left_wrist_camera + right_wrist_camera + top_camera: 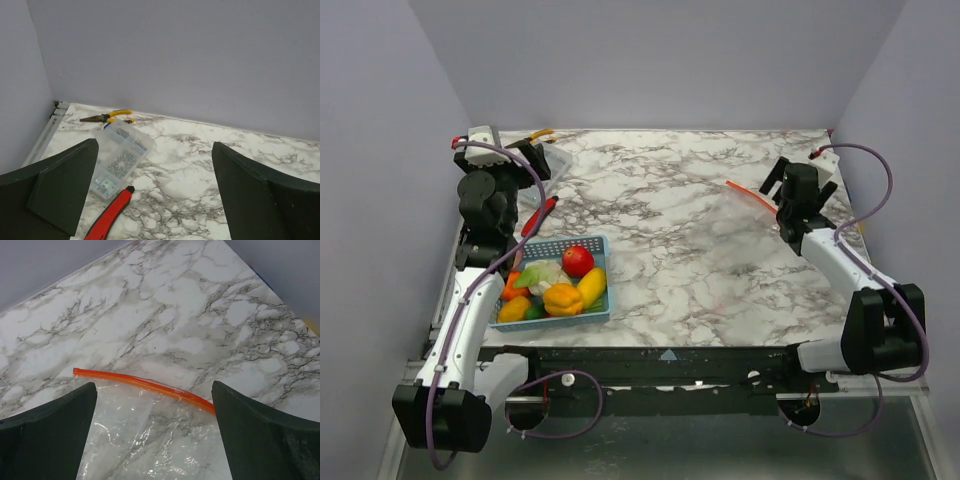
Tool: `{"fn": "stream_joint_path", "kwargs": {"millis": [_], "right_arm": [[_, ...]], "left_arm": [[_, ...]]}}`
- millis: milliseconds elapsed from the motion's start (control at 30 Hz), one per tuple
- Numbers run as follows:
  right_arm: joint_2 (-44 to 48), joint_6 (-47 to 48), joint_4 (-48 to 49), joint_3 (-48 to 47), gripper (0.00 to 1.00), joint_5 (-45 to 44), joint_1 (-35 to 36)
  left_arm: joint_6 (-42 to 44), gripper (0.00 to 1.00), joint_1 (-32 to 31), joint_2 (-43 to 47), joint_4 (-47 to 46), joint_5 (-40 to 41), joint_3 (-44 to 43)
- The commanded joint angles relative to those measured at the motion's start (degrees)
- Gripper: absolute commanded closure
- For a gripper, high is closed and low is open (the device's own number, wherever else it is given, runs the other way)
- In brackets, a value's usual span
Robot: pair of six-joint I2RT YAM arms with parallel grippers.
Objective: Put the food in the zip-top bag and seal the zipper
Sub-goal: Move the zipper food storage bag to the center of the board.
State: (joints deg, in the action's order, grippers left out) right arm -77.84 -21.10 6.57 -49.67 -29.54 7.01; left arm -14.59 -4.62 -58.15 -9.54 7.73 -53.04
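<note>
Only the top view shows the food (563,296).

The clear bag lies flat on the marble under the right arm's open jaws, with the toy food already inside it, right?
Not quite. The clear bag does lie flat on the marble under the right arm's open jaws, but the toy food is in the blue basket, at the left of the top view.
</note>
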Motion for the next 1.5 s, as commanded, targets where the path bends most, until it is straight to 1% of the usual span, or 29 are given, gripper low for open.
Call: {"fn": "stream_joint_path", "kwargs": {"millis": [0, 33, 67, 133, 200, 233, 267, 333, 367, 400, 467, 533, 667, 833, 933, 1000, 1033, 1100, 1200, 1300, 1467], "right_arm": [[-4.2, -2.7, -3.8, -3.8, 0.0, -5.2, -0.1], [-4.7, -3.3, -5.2, -5.0, 0.0, -5.1, -0.1], [-5.0, -3.5, -5.5, -5.1, 0.0, -3.5, -0.1], [-5.4, -3.7, -5.2, -5.4, 0.0, -0.7, -0.4], [-5.7, -2.9, -5.3, -5.7, 0.0, 7.4, -2.3], [-6.0, -2.2, -5.2, -5.8, 0.0, 13.5, -3.8], [-6.6, -1.8, -5.3, -6.4, 0.0, 17.8, -5.4], [-8.9, -1.7, -7.8, -8.9, 0.0, 26.6, -8.9], [-11.0, -1.1, -9.8, -11.0, 0.0, 32.8, -10.4], [-13.2, -0.4, -11.5, -13.0, 0.0, 36.5, -11.9], [-18.3, 1.7, -16.6, -17.6, 0.0, 42.8, -13.7], [-22.1, 2.5, -20.9, -21.4, 0.0, 45.2, -15.5], [-27.7, 2.2, -22.5, -24.2, 0.0, 54.5, -19.2], [-33.9, 2.6, -24.1, -26.3, 0.0, 57.7, -21.0], [-34.7, 1.5, -22.9, -24.7, 0.01, 59.7, -21.0], [-34.2, 0.2, -21.2, -22.7, 0.04, 62.1, -21.0], [-33.8, -1.0, -20.1, -21.6, 0.06, 63.7, -21.0], [-32.4, -2.8, -17.8, -18.8, 0.06, 66.9, -21.1], [-28.5, -6.5, -12.7, -12.6, 0.06, 69.3, -20.9], [-24.5, -9.3, -9.8, -7.7, 0.08, 71.5, -20.7], [-18.4, -12.2, -5.5, -0.4, 0.11, 74.8, -17.5]], "left_arm": [[0.2, 0.01, -0.4, 0.6, 3.9, -7.6, -0.7], [0.6, 0.01, -0.8, 0.9, 4.3, -9.3, -0.8], [1.2, 0.02, -1.7, 2.3, 4.4, -9.6, -0.7], [2.4, 0.01, -3.7, 2.4, 4.5, -9.6, -0.4], [3.5, 0.01, -6.0, 2.5, 5.1, -9.9, -0.6], [3.9, 0.01, -7.3, 2.3, 5.6, -10.6, -1.0], [4.2, 0.02, -8.2, 2.0, 6.4, -11.7, -1.8], [4.4, 0.01, -10.0, 1.1, 7.3, -13.3, -2.9], [4.6, 0.01, -10.7, 0.9, 7.2, -14.2, -3.0], [5.1, 0.02, -11.4, 0.8, 7.1, -15.1, -3.1], [4.4, 0.01, -12.4, 0.6, 7.4, -15.2, -3.3], [3.1, 0.01, -13.1, 0.4, 7.4, -16.9, -3.5], [1.7, 0.01, -14.0, 0.0, 7.1, -19.5, -3.7], [0.8, 0.01, -14.1, -1.3, 7.0, -20.8, -4.3], [0.0, 0.01, -14.3, -1.7, 7.0, -22.2, -4.3], [-0.2, 0.02, -14.5, -2.0, 6.9, -23.0, -4.6], [-0.3, 0.01, -14.6, -2.2, 7.1, -23.3, -4.7], [-0.4, 0.01, -14.7, -2.4, 7.3, -23.9, -5.0], [-0.4, 0.01, -15.1, -2.7, 7.6, -24.2, -5.2], [-0.3, 0.01, -15.6, -2.7, 7.7, -24.0, -5.1], [-1.0, 0.01, -16.1, -3.6, 8.1, -24.9, -5.7]]}}
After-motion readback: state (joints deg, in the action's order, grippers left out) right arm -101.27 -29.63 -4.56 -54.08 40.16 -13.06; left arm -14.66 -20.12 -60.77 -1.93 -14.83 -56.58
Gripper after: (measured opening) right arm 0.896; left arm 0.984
